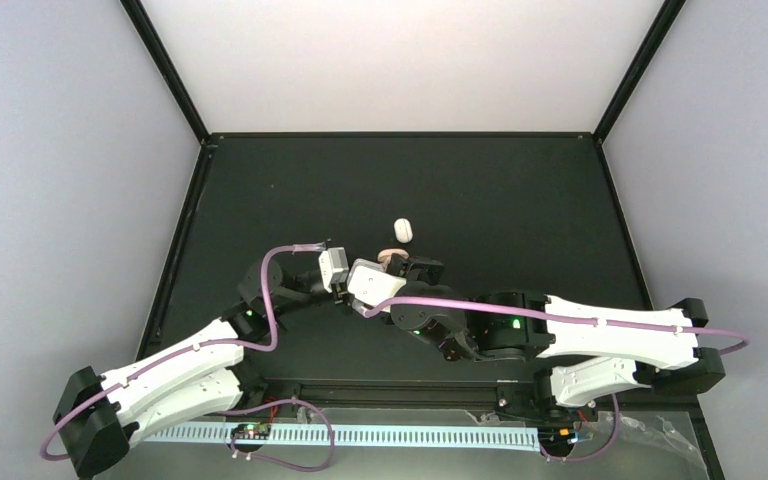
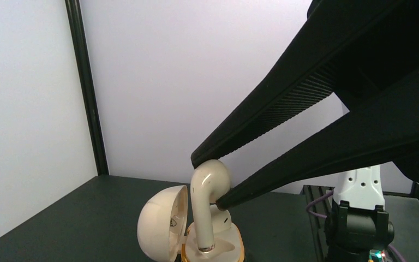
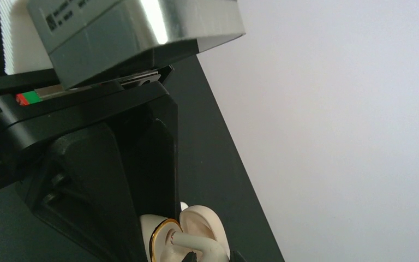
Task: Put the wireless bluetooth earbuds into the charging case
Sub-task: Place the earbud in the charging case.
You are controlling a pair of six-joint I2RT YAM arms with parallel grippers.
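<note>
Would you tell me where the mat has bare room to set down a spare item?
Bare: the mat's whole far strip, between the back wall and the small white piece, and both far corners. Crowded: the middle, where the left claw and right claw meet at the case.

Left gripper (image 2: 210, 183) pinches an earbud (image 2: 203, 221) directly above the charging case (image 2: 163, 224); right gripper (image 3: 191, 246) clamps the case itself.

cream earbud (image 2: 204, 203), gold-rim case (image 2: 161, 226), blk table (image 1: 520, 200)
</note>
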